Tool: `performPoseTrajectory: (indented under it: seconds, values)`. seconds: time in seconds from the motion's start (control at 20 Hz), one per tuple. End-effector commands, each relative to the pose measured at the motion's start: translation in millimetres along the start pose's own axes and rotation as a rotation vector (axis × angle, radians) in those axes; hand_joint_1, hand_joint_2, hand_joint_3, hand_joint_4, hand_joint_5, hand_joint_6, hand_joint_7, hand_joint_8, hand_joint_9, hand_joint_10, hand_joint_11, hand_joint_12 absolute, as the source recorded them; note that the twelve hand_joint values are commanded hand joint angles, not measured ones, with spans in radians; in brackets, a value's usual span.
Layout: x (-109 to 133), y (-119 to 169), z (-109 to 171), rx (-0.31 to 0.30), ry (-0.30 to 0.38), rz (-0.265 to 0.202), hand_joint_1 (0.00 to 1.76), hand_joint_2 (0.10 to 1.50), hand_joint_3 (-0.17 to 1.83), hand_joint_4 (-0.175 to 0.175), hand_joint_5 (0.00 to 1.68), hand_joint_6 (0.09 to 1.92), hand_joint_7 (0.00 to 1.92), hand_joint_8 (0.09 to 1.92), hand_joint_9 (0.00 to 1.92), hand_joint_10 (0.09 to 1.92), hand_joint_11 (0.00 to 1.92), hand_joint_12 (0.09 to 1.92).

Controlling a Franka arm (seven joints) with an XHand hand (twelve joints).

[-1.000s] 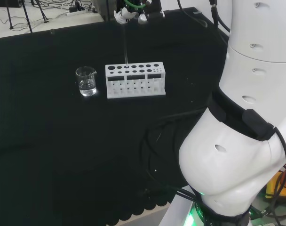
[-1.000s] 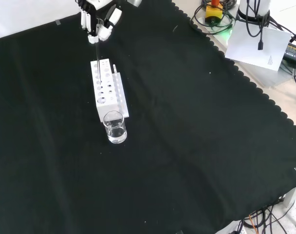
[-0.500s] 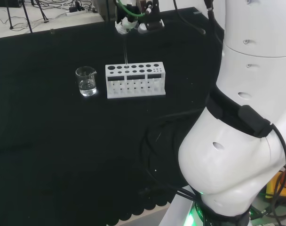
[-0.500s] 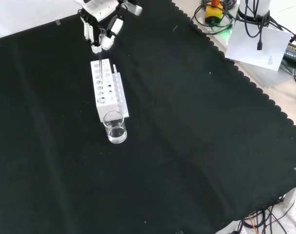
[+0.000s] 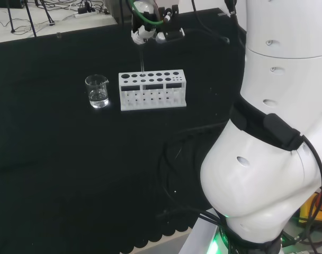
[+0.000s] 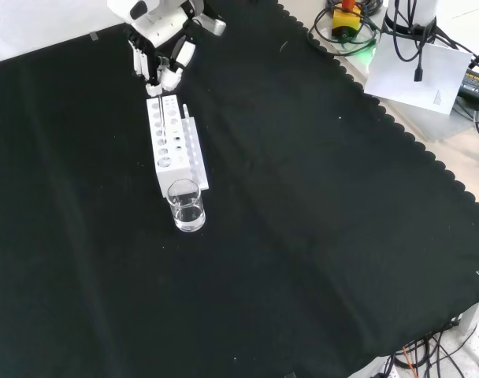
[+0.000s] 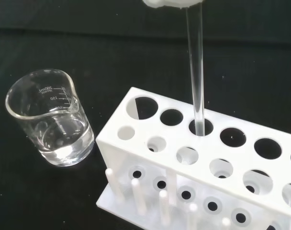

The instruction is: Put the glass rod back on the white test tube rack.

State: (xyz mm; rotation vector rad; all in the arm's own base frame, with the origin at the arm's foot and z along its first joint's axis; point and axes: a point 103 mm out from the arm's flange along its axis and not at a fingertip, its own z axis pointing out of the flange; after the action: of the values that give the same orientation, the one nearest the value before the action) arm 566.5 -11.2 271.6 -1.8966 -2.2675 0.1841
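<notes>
Black cloth covers the whole bench, so the clear stuff is kinda hard to spot.

Head view: the hand (image 5: 150,33) hangs above the white test tube rack (image 5: 152,90), fingers curled together around the top of the glass rod (image 5: 142,59), which drops straight down to a hole in the rack's far row. A beaker (image 5: 97,91) with a bit of clear liquid sits just left of the rack.

Front view: same deal, the hand is over the far end of the rack, beaker at the near end, touching or almost.

Wrist view: the rod's lower end is already inside one of the big top holes.

So I'd say it's mostly done. What's left is letting the rod settle all the way, opening the fingers and backing off.
</notes>
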Motion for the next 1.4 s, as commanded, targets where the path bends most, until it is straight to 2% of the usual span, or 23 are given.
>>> performPoseTrajectory:
  seconds: [0.05, 0.9, 1.4]
  values:
    - [0, 9, 9, 0.01, 0.003, 0.005, 1.31, 1.11, -0.17, -0.175, 1.42, 0.09, 1.1, 1.13, 1.53, 0.96, 1.66, 0.64]
    - [-12, 9, 17, 0.013, 0.035, 0.031, 1.31, 1.11, -0.17, -0.175, 1.42, 0.09, 1.1, 1.13, 1.53, 0.96, 1.66, 0.64]
    - [-14, 7, 23, 0.023, 0.043, 0.028, 1.31, 1.11, -0.17, -0.175, 1.42, 0.09, 1.1, 1.13, 1.53, 0.96, 1.66, 0.64]
